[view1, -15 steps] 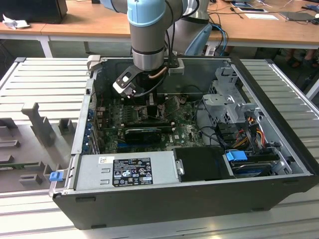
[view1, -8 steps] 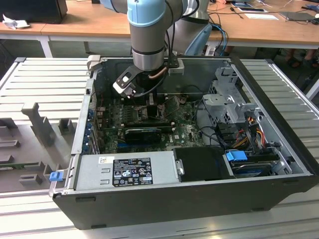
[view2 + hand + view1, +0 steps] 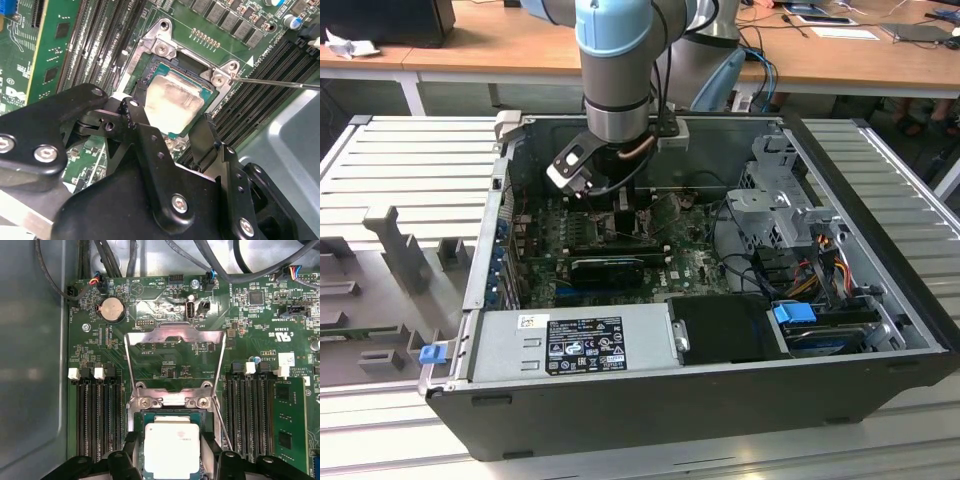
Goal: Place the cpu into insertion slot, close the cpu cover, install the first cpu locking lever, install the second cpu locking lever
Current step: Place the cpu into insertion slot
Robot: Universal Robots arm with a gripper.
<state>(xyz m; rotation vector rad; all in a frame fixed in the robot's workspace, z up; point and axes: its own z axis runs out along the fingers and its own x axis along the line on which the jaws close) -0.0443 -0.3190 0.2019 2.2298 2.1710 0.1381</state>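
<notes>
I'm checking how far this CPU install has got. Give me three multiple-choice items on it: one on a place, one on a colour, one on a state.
1. Where is the cpu?
A) in the insertion slot
B) on a shelf
C) on the floor

2. What colour is the motherboard?
A) blue
B) green
C) red

3. How is the cpu cover?
A) shut over the chip
B) swung open
C) taken off

Answers:
1 A: both wrist views show the chip lying inside the socket frame.
2 B: the board is green around the socket.
3 B: the silvery frame lies back over the board, leaving the chip bare.
</notes>
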